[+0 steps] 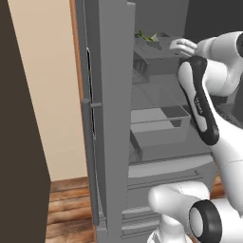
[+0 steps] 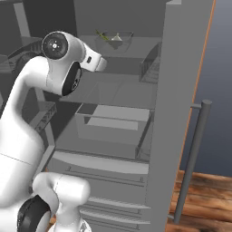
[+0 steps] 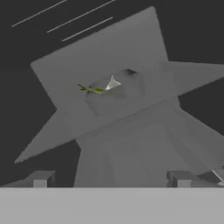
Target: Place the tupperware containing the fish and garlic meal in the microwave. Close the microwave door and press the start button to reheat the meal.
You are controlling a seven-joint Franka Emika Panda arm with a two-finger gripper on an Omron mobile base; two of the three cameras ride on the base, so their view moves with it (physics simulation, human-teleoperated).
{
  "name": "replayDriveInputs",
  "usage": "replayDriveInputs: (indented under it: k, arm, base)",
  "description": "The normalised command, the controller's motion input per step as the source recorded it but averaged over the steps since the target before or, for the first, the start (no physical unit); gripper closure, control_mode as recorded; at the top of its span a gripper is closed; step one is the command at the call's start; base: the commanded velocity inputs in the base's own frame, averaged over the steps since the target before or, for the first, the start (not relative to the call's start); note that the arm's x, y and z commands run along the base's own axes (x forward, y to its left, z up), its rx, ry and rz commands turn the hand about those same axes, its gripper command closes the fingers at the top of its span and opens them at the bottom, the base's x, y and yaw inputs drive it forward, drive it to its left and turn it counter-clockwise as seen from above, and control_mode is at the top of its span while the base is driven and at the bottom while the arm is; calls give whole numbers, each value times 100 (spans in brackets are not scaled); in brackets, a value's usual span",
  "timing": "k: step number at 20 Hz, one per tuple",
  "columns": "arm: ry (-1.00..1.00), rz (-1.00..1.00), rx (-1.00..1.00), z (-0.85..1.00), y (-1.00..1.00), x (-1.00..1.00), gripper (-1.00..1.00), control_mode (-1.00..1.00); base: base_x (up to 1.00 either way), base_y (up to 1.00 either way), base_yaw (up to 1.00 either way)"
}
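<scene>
The fridge (image 2: 181,90) stands open in front of the robot, and the tupperware (image 2: 114,40) sits on a high shelf (image 2: 122,68) inside it, a small see-through grey tub with the fish and garlic meal (image 3: 98,89) showing as a green sliver and a pale bit through its wall. From the hand's own camera the gripper (image 3: 111,177) points straight at the tub, well short of it, with its two fingertips (image 3: 40,178) spread wide and nothing between them. I'd judge the tub light and fairly stiff, but thin plastic with outward-flaring sides may slip upward out of a pinch, and a hard squeeze could flex the wall. The safest hold looks like the near rim, one finger inside and one outside, or across the narrow width if the jaws span it. Keeping it level matters, since the food lies loose and no lid is evident
</scene>
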Motion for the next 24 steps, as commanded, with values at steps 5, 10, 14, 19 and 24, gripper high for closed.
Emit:
replayDriveInputs:
  k: [5,10,14,19,24]
  arm:
    - [4,0,22,24,-24,13,-100,-100]
    - [7,0,16,14,-24,29,-100,-100]
    - [0,0,0,0,0,40,-100,-100]
    - [0,0,0,-11,0,38,-100,-100]
    - [0,0,0,-23,0,38,-100,-100]
  base:
    - [0,0,0]
    - [0,0,0]
    - [0,0,0]
    - [0,0,0]
    - [0,0,0]
